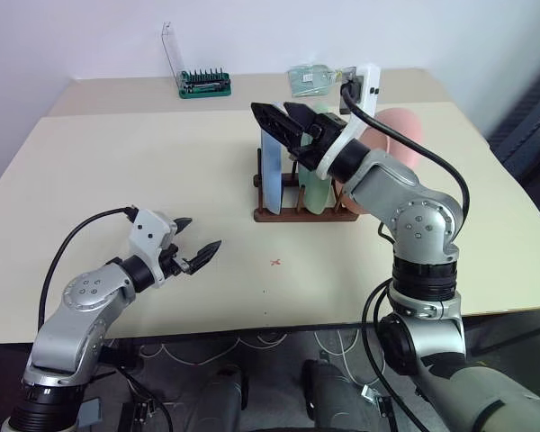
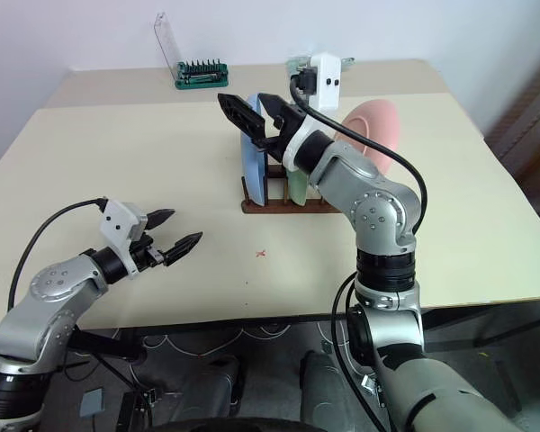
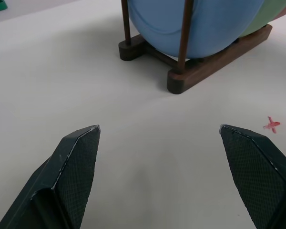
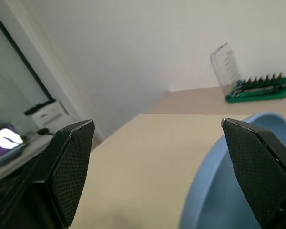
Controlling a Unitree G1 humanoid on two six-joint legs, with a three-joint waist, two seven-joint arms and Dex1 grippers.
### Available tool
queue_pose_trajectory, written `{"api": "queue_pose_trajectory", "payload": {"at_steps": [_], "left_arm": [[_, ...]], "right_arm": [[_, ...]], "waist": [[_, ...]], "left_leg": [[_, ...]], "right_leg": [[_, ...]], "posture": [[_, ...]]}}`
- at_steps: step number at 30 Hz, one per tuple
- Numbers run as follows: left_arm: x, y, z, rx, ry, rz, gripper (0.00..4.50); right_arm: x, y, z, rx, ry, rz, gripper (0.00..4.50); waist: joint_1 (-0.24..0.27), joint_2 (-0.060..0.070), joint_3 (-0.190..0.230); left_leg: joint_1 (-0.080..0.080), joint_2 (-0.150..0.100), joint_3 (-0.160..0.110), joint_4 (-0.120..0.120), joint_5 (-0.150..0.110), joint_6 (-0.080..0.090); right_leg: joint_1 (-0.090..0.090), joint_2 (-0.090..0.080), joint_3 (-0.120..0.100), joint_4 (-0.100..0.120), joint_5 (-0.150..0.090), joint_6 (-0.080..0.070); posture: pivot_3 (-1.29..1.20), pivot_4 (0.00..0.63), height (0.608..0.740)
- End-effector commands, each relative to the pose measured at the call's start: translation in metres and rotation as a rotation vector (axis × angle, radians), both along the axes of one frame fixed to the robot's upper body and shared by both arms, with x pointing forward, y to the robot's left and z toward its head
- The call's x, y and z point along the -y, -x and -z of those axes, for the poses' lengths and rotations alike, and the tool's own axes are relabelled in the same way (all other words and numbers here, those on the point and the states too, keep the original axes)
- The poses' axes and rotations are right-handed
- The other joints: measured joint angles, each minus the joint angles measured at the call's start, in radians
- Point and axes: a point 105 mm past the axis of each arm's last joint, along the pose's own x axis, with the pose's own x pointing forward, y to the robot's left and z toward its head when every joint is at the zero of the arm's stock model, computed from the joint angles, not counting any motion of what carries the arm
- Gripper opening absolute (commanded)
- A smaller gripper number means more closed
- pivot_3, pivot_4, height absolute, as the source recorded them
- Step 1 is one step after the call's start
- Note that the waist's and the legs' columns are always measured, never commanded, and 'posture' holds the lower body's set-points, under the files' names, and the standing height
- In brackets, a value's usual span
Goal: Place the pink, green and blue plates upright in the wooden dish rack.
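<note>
The wooden dish rack (image 1: 288,214) stands mid-table. The blue plate (image 1: 272,171) stands upright at the rack's left end, with the green plate (image 1: 317,193) upright beside it. The pink plate (image 1: 394,133) rises behind my right arm at the rack's right end, its lower part hidden. My right gripper (image 1: 274,112) hovers open just above the blue plate's (image 4: 214,191) top rim, holding nothing. My left gripper (image 1: 200,234) is open and empty, low over the table to the left of the rack (image 3: 214,57), pointing at it.
A green bit set (image 1: 204,85) with a clear lid stands at the table's back. A plastic bag (image 1: 308,79) lies behind the rack. A small red cross (image 1: 275,262) marks the table.
</note>
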Motion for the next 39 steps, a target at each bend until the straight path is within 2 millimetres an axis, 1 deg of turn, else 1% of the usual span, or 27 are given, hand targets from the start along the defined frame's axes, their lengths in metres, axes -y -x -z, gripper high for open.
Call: {"api": "queue_pose_trajectory", "payload": {"at_steps": [1, 3, 4, 5, 7, 8, 11, 12, 14, 19, 21, 24, 26, 27, 28, 31, 35, 39], "left_arm": [[0.005, 0.002, -0.01, 0.048, -0.006, 0.017, 4.16], [0.006, 0.003, -0.008, 0.038, -0.006, 0.027, 4.16], [0.007, 0.003, -0.007, 0.034, -0.006, 0.032, 4.16], [0.009, 0.003, -0.005, 0.027, -0.009, 0.047, 4.16], [0.011, 0.001, -0.003, 0.017, -0.013, 0.069, 4.16], [0.013, 0.001, -0.002, 0.014, -0.015, 0.077, 4.16], [0.023, -0.005, 0.0, 0.007, -0.016, 0.141, 4.16], [0.026, -0.006, 0.0, 0.006, -0.016, 0.157, 4.16], [0.032, -0.009, 0.001, 0.004, -0.016, 0.187, 4.16], [0.049, -0.014, 0.001, 0.013, -0.004, 0.254, 4.16], [0.052, -0.015, 0.001, 0.017, -0.002, 0.262, 4.16], [0.053, -0.014, 0.0, 0.025, -0.004, 0.272, 4.16], [0.053, -0.012, 0.0, 0.035, -0.006, 0.275, 4.16], [0.052, -0.011, -0.002, 0.042, -0.006, 0.276, 4.16], [0.051, -0.01, -0.004, 0.049, -0.004, 0.275, 4.16], [0.048, -0.009, -0.003, 0.051, -0.009, 0.263, 4.16], [0.047, -0.008, 0.0, 0.046, -0.009, 0.255, 4.16], [0.05, -0.009, 0.001, 0.045, -0.011, 0.256, 4.16]], "right_arm": [[0.017, 0.033, -0.053, 0.366, 0.119, 0.023, 4.33], [0.048, 0.033, -0.057, 0.416, 0.174, 0.118, 4.33], [0.059, 0.032, -0.058, 0.42, 0.186, 0.151, 4.33], [0.08, 0.028, -0.06, 0.402, 0.181, 0.215, 4.1], [0.111, 0.025, -0.06, 0.371, 0.181, 0.313, 3.54], [0.122, 0.024, -0.059, 0.359, 0.186, 0.35, 3.05], [0.167, 0.028, -0.042, 0.313, 0.353, 0.527, 1.56], [0.176, 0.029, -0.038, 0.299, 0.385, 0.563, 1.04], [0.189, 0.03, -0.031, 0.28, 0.452, 0.621, 0.07], [0.209, 0.028, -0.005, 0.215, 0.673, 0.725, 0.07], [0.21, 0.024, 0.006, 0.191, 0.742, 0.732, 0.07], [0.196, 0.021, 0.022, 0.178, 0.794, 0.661, 0.07], [0.188, 0.019, 0.028, 0.184, 0.82, 0.624, 0.07], [0.181, 0.019, 0.031, 0.197, 0.828, 0.592, 0.07], [0.172, 0.019, 0.031, 0.214, 0.818, 0.554, 0.07], [0.156, 0.021, 0.027, 0.252, 0.792, 0.483, 0.07], [0.158, 0.023, 0.021, 0.273, 0.775, 0.481, 0.07], [0.17, 0.02, 0.028, 0.238, 0.806, 0.524, 0.07]], "waist": [[0.006, 0.001, 0.0], [0.007, 0.0, 0.0], [0.006, 0.0, 0.0], [0.007, 0.0, 0.0], [0.008, -0.001, 0.0], [0.008, 0.0, 0.0], [0.01, 0.0, 0.0], [0.011, 0.0, 0.0], [0.007, 0.0, 0.0], [0.004, 0.002, 0.0], [0.005, 0.002, 0.0], [0.005, 0.002, 0.0], [0.007, 0.002, 0.0], [0.008, 0.002, 0.0], [0.008, 0.002, 0.0], [0.007, 0.002, 0.0], [0.011, 0.002, 0.0], [0.011, 0.002, 0.0]], "left_leg": [[-0.001, 0.0, 0.0, 0.0, 0.0, 0.0], [-0.001, 0.0, 0.0, 0.0, 0.0, 0.001], [-0.001, 0.0, 0.0, 0.0, -0.001, 0.001], [-0.001, 0.0, 0.0, 0.0, -0.001, 0.001], [0.0, 0.0, 0.0, 0.001, -0.001, 0.001], [0.0, 0.0, 0.001, 0.001, -0.001, 0.001], [0.0, 0.0, 0.001, 0.001, -0.001, 0.001], [-0.001, 0.0, 0.001, 0.001, -0.001, 0.002], [-0.001, 0.0, 0.002, 0.001, -0.001, 0.002], [0.0, 0.0, 0.004, 0.001, -0.001, 0.003], [0.0, 0.0, 0.004, 0.002, -0.001, 0.003], [0.0, 0.0, 0.004, 0.002, -0.001, 0.003], [0.0, 0.0, 0.004, 0.002, -0.001, 0.003], [0.0, 0.0, 0.004, 0.002, -0.002, 0.003], [-0.001, 0.0, 0.004, 0.003, -0.002, 0.003], [-0.001, 0.0, 0.004, 0.003, -0.002, 0.003], [-0.001, 0.0, 0.004, 0.004, -0.002, 0.004], [-0.001, 0.0, 0.004, 0.005, -0.002, 0.004]], "right_leg": [[0.0, 0.0, 0.0, -0.001, 0.0, 0.0], [0.001, 0.0, -0.001, -0.002, 0.0, 0.0], [0.001, 0.0, -0.001, -0.002, 0.0, 0.001], [0.001, -0.001, -0.001, -0.002, 0.0, 0.0], [0.002, -0.001, -0.001, -0.002, 0.0, 0.0], [0.002, -0.001, -0.001, -0.002, 0.0, 0.0], [0.002, -0.001, -0.001, -0.003, 0.0, 0.0], [0.002, -0.001, -0.001, -0.003, 0.0, 0.0], [0.002, -0.002, 0.0, -0.003, 0.0, 0.0], [0.002, -0.002, 0.0, -0.003, 0.0, 0.001], [0.002, -0.002, 0.001, -0.003, 0.0, 0.0], [0.002, -0.002, 0.001, -0.003, 0.0, 0.001], [0.002, -0.002, 0.001, -0.003, 0.0, 0.001], [0.002, -0.002, 0.001, -0.003, 0.0, 0.001], [0.002, -0.002, 0.001, -0.003, 0.0, 0.001], [0.002, -0.002, 0.001, -0.003, 0.0, 0.001], [0.002, -0.002, 0.001, -0.003, 0.0, 0.001], [0.003, -0.002, 0.001, -0.003, 0.0, 0.001]], "posture": [[0.0, 0.15, 0.74], [0.0, 0.15, 0.74], [0.0, 0.15, 0.74], [0.0, 0.15, 0.74], [0.0, 0.15, 0.74], [0.0, 0.15, 0.74], [0.0, 0.15, 0.74], [0.0, 0.15, 0.74], [0.0, 0.15, 0.74], [0.0, 0.15, 0.74], [0.0, 0.15, 0.74], [0.0, 0.15, 0.74], [0.0, 0.15, 0.74], [0.0, 0.15, 0.74], [0.0, 0.15, 0.74], [0.0, 0.15, 0.74], [0.0, 0.15, 0.74], [0.0, 0.15, 0.74]]}}
